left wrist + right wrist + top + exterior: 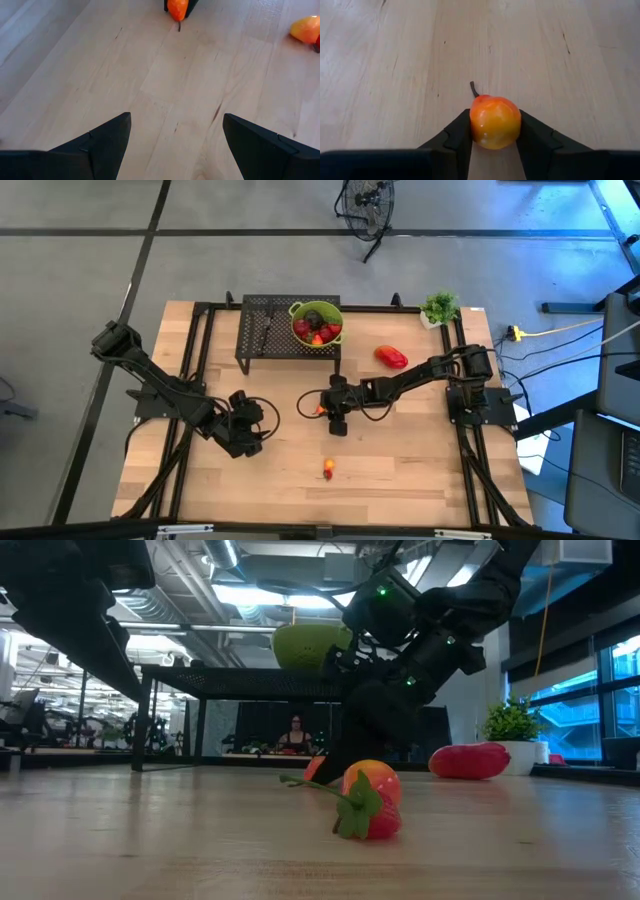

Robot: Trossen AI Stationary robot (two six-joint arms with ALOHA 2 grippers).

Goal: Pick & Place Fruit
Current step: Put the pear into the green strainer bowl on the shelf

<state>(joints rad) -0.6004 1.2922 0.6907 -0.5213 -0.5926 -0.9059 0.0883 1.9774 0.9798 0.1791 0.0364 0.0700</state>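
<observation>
The right gripper clenched a glossy orange fruit between its fingers; it looked light, rigid, slippery.

Grey tiled floor, bright ceiling lights, blue-lit windows, a seated person beyond.

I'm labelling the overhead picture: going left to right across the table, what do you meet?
Left hand → orange-yellow fruit held in the right hand → red oblong fruit → small potted plant.
</observation>
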